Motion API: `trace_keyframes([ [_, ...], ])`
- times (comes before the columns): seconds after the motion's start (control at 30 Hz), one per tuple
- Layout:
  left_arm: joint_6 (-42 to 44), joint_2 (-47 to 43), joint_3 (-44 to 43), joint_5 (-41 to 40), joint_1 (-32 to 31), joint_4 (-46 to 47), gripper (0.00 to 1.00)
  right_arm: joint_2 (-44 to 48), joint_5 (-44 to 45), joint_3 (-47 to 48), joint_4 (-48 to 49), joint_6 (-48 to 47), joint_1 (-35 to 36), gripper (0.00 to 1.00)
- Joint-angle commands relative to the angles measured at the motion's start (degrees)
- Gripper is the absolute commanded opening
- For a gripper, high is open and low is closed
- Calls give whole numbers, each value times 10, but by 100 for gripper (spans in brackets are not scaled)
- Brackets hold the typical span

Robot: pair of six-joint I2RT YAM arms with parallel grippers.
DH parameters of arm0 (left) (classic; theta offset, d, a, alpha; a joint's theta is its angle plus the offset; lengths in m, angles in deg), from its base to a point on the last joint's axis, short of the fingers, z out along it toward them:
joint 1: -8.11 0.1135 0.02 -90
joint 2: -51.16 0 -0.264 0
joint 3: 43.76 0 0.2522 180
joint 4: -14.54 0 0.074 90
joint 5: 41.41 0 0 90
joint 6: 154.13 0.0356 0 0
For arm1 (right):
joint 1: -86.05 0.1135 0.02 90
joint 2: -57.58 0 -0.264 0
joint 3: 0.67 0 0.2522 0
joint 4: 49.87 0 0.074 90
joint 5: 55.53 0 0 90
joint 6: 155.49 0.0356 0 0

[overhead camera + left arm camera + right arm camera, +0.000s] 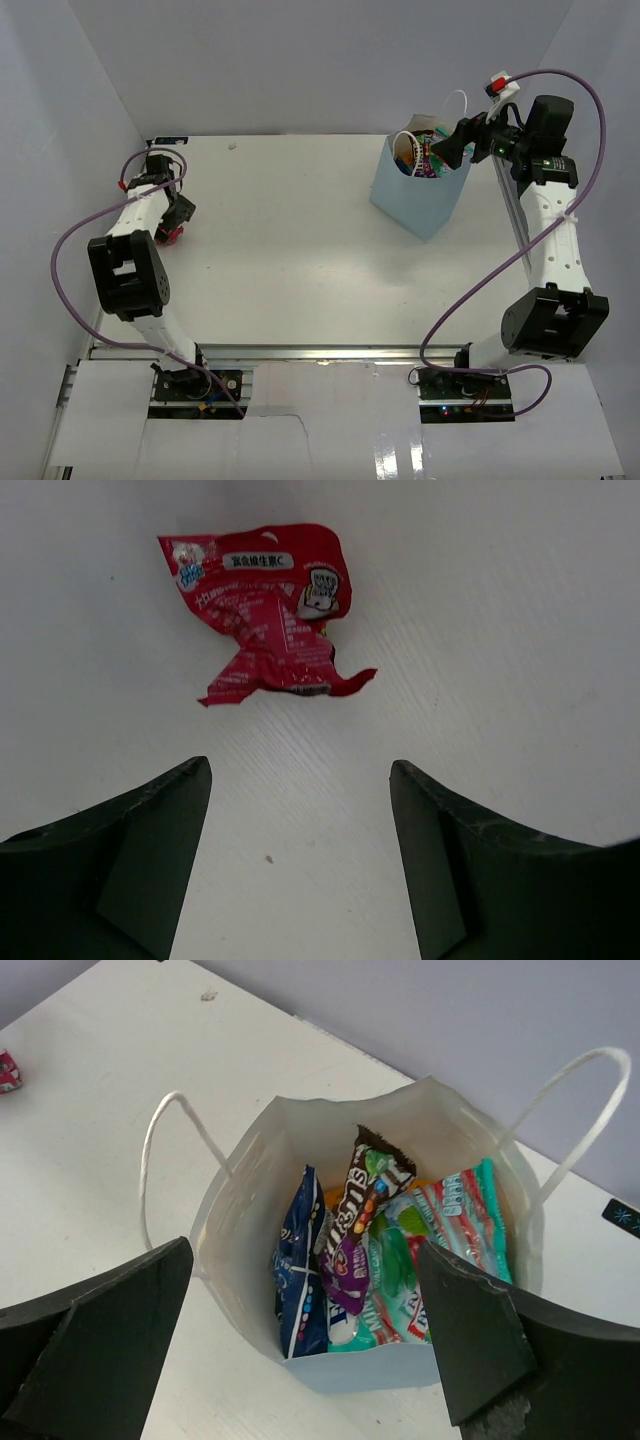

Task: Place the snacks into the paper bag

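Near-edge overhead camera facing down over table (pixel 300 250), left wrist camera close on red wrapper (pixel 265 610) ahead of left pincer (pixel 300 768), right wrist camera above paper bag (pixel 240 1220) below right pincer (pixel 302 1248), both seen overhead

Just ahead of the left gripper (pixel 300 772), whose fingers (pixel 120 870) are matt dark plastic, the red wrapper (pixel 268 610) is glossy crumpled film on a matt white, faintly grained table (pixel 520 630). Below the right gripper (pixel 303 1252), the paper bag (pixel 240 1210) is smooth matt paper with twisted white rope handles (pixel 158 1150); the dark blue bag (pixel 300 1280), purple candy pack (pixel 352 1230) and teal-white bag (pixel 455 1225) inside shine like foil
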Motion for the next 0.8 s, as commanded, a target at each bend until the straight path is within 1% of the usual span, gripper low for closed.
trace_keyframes([
  [0.0, 52, 34, -52, -70, -1, -10, 82, 17, -26, -24, -4, -10, -2, 98],
  [0.13, 79, 101, -116, -79, 2, -25, 82, 21, -34, -42, -4, -11, -2, 98],
  [0.3, 98, 156, -149, -83, 13, -41, 82, 26, -39, -55, -3, -13, -2, 98],
  [0.43, 104, 187, -157, -47, 16, -49, 67, 32, -43, -57, -1, -15, -2, 98],
  [0.5, 102, 189, -151, -28, 16, -47, 58, 38, -47, -54, 0, -11, -2, 98],
  [0.53, 101, 188, -149, -23, 17, -46, 47, 45, -50, -50, 1, -9, -2, 98],
  [0.57, 100, 185, -141, -18, 17, -46, 41, 50, -54, -48, 2, -8, -2, 98],
  [0.63, 105, 167, -127, 7, 17, -32, 24, 64, -64, -48, 7, -4, -2, 98],
  [0.67, 107, 158, -119, 17, 17, -25, 13, 69, -69, -48, 10, -3, -2, 98],
  [0.7, 113, 134, -88, 42, 16, -10, 8, 79, -77, -48, 13, -4, -2, 98],
  [0.77, 127, 108, -77, 84, 17, 8, 6, 88, -91, -48, 14, -14, -1, 98],
])
